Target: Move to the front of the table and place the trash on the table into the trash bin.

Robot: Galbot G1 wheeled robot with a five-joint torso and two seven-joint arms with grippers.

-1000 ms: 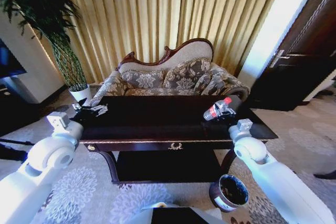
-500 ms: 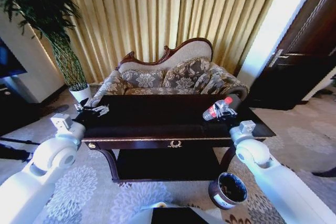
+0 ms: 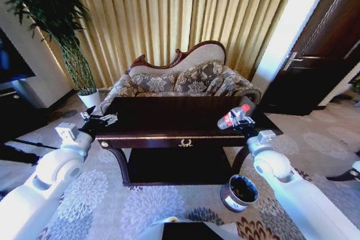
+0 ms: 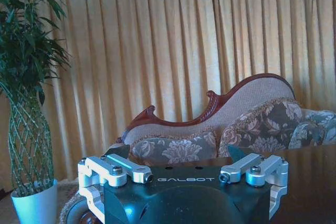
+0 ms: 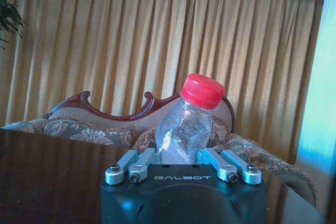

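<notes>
Right wrist view, right gripper (image 5: 182, 162) pinching bottle (image 5: 186, 124), red cap up.

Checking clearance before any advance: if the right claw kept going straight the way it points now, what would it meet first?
Nothing new soon: the right claw already has the bottle between its fingers. Past that the sofa looks next, though depth is unclear.

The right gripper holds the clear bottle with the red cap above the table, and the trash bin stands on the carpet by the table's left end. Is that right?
Not quite: in the head view the trash bin stands on the carpet by the table's right end, under the right arm. The rest holds: the right gripper holds the bottle with the red cap above the table.
</notes>
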